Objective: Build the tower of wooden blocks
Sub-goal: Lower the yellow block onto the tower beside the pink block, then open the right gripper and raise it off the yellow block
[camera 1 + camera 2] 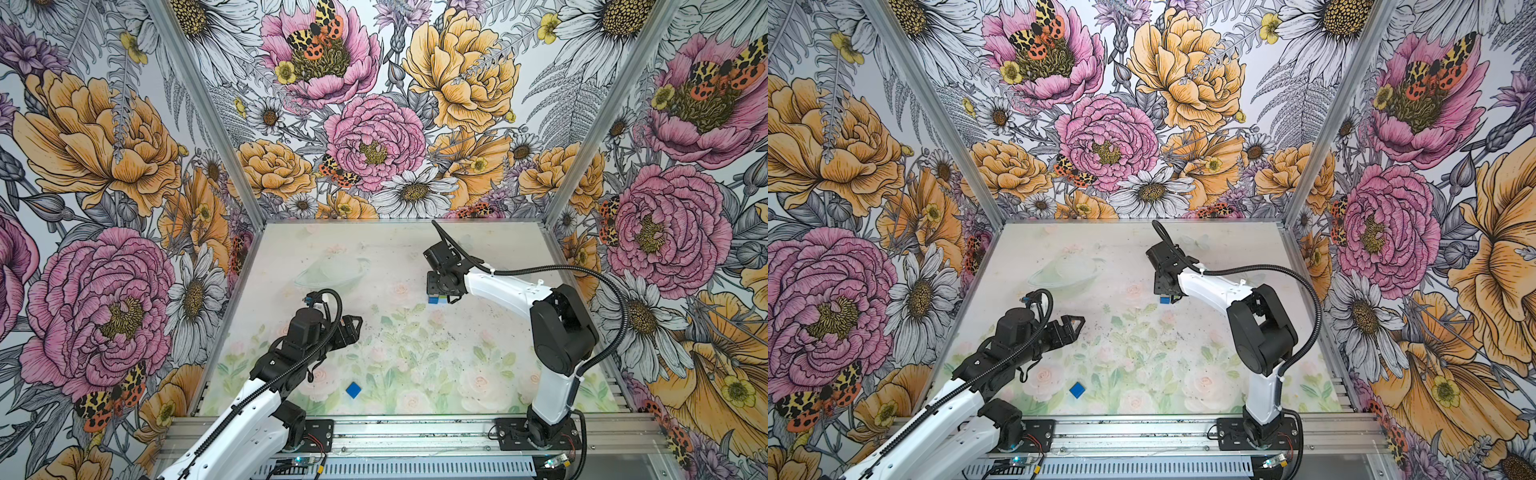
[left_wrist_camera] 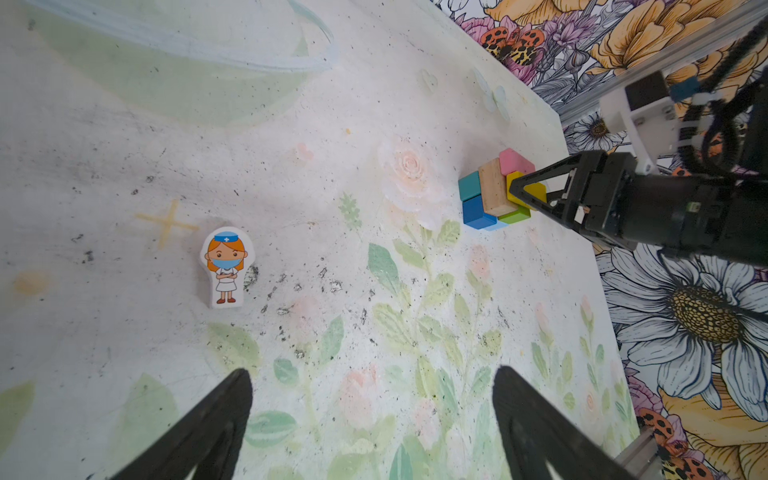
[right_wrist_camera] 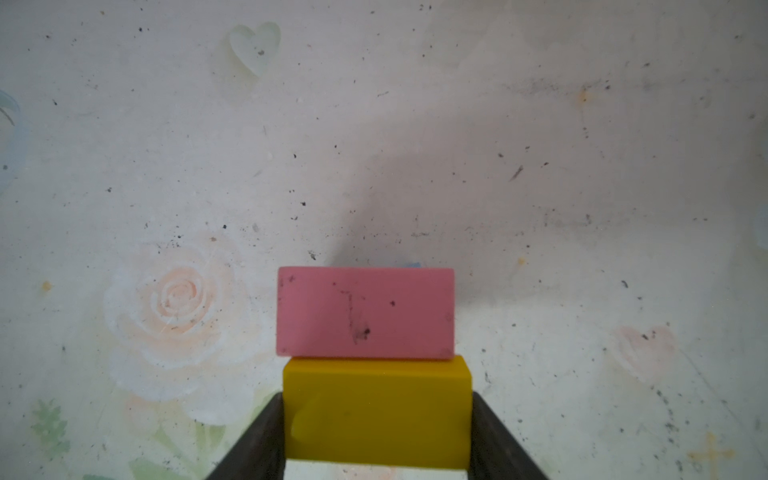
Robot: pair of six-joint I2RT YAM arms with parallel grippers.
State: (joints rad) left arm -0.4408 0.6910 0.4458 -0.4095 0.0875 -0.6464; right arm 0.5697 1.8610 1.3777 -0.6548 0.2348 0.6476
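Note:
The wood block tower (image 2: 492, 189) stands just right of the middle of the mat, a tight cluster with teal, dark blue, tan, pink, green and light blue blocks; in both top views only its blue and green edge (image 1: 436, 299) (image 1: 1165, 298) shows under the right wrist. My right gripper (image 3: 377, 428) (image 2: 524, 192) is shut on the yellow brick (image 3: 377, 411), which lies flush against the pink brick (image 3: 365, 311). A loose dark blue cube (image 1: 353, 390) (image 1: 1077, 390) lies near the front edge. My left gripper (image 2: 374, 415) (image 1: 358, 328) hovers open and empty over the mat's left middle.
A small white nurse figure (image 2: 226, 268) stands on the mat ahead of the left gripper, well apart from the tower. The floral enclosure walls (image 1: 124, 166) close in the mat on three sides. The metal rail (image 1: 415, 432) with both arm bases runs along the front.

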